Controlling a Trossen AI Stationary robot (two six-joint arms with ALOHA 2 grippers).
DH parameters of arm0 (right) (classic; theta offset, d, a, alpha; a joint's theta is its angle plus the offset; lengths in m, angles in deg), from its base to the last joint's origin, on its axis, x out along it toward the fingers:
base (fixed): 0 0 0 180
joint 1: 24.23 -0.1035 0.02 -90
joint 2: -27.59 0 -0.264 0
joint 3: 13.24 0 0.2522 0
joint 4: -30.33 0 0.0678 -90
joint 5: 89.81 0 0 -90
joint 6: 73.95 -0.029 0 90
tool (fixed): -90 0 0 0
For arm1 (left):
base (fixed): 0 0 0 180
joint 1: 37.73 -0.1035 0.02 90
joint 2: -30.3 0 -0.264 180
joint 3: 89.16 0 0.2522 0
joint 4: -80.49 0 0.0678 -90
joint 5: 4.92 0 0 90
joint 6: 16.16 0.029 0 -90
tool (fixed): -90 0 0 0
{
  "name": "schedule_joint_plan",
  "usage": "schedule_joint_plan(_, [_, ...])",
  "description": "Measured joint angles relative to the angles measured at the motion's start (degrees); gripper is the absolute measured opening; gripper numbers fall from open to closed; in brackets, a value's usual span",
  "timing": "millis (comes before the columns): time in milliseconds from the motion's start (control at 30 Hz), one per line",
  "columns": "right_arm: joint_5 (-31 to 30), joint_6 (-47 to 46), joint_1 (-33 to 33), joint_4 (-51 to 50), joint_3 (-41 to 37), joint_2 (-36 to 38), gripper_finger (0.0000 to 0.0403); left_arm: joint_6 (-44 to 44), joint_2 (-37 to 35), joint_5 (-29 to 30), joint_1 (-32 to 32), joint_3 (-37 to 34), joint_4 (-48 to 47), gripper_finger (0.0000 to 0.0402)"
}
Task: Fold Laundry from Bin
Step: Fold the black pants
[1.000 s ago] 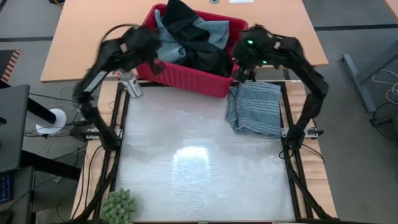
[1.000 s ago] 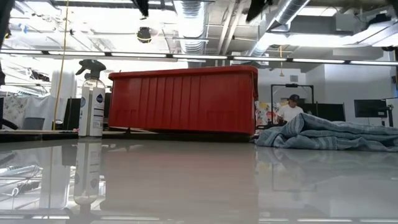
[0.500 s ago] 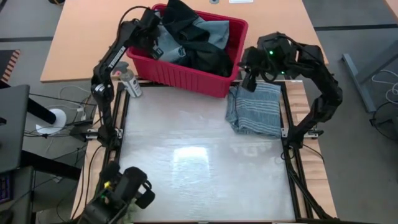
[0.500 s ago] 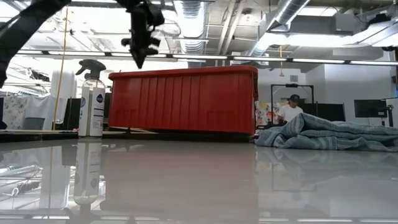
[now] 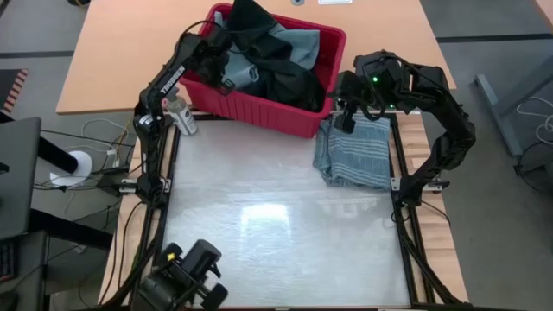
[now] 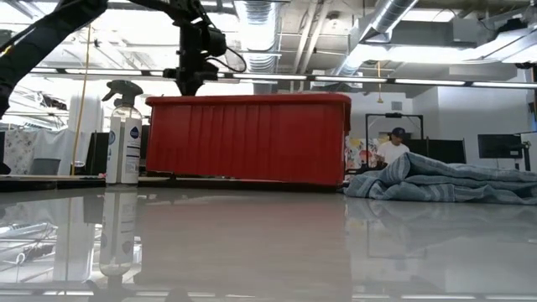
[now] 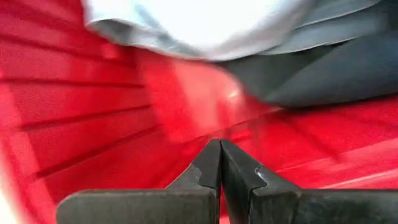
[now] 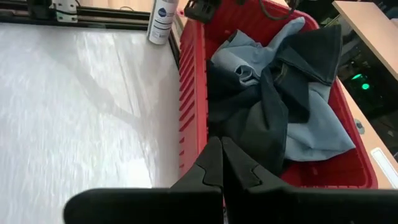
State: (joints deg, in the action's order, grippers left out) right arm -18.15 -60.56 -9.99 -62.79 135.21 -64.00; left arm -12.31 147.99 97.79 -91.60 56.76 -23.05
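Observation:
The red bin (image 5: 259,108) stands at the table's far edge, heaped with laundry (image 5: 276,60) in black and light blue. My left gripper (image 7: 219,149) is shut and points down inside the bin's left end, beside its red inner wall (image 7: 74,124) and under the edge of a light blue garment (image 7: 199,25); whether it touches anything, I cannot tell. A grey-blue striped garment (image 5: 354,151) lies folded on the table to the right of the bin. My right gripper (image 8: 221,146) hangs shut above the bin's right end, holding nothing.
A spray bottle (image 5: 180,117) stands at the bin's near left corner. A dark device (image 5: 190,276) sits at the table's near left corner. The glossy middle of the table (image 5: 276,216) bears nothing. A person (image 6: 390,147) shows far behind the table.
My left gripper has swung over the bin's left end and sunk below its rim, tipping steeper downward, fingers shut throughout. My right gripper has drawn a little toward the table's near edge. The dark device has come in at the near left corner, over a green plant.

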Motion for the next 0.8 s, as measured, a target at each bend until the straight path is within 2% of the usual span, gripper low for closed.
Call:
schedule_joint_plan(100, [0.02, -0.02, 0.0, 0.93, 0.0, 0.0, 0.0017, -2.03, 0.0, -4.49, 2.1, 0.02, -0.12, 0.0])
schedule_joint_plan(267, [0.04, 0.0, 0.0, 2.47, 0.0, 0.0, 0.0017, -3.56, 0.02, -6.52, 7.05, 0.0, -0.58, 0.0])
schedule_joint_plan(433, [0.09, -0.33, -0.02, 2.78, 0.0, 0.0, 0.0017, -4.15, 0.15, -6.15, 11.01, -0.07, -0.27, 0.0])
schedule_joint_plan(567, [0.13, -0.59, -0.02, 2.89, 0.0, 0.0, 0.0017, -3.75, -0.04, -1.22, 12.67, 0.11, -0.35, 0.0])
schedule_joint_plan(667, [0.15, -0.96, -0.02, 2.79, 0.0, 0.0, 0.0017, -3.94, -2.78, -4.39, 13.48, 0.13, -0.1, 0.0])
schedule_joint_plan(733, [0.17, -0.94, -0.02, 2.63, 0.0, 0.0, 0.0017, -3.47, -5.73, -1.38, 14.11, 0.39, 0.34, 0.0])
schedule_joint_plan(800, [0.18, -0.91, -0.02, 2.62, 0.0, 0.0, 0.0017, -1.79, -8.01, 7.24, 14.18, 0.44, 0.73, 0.0])
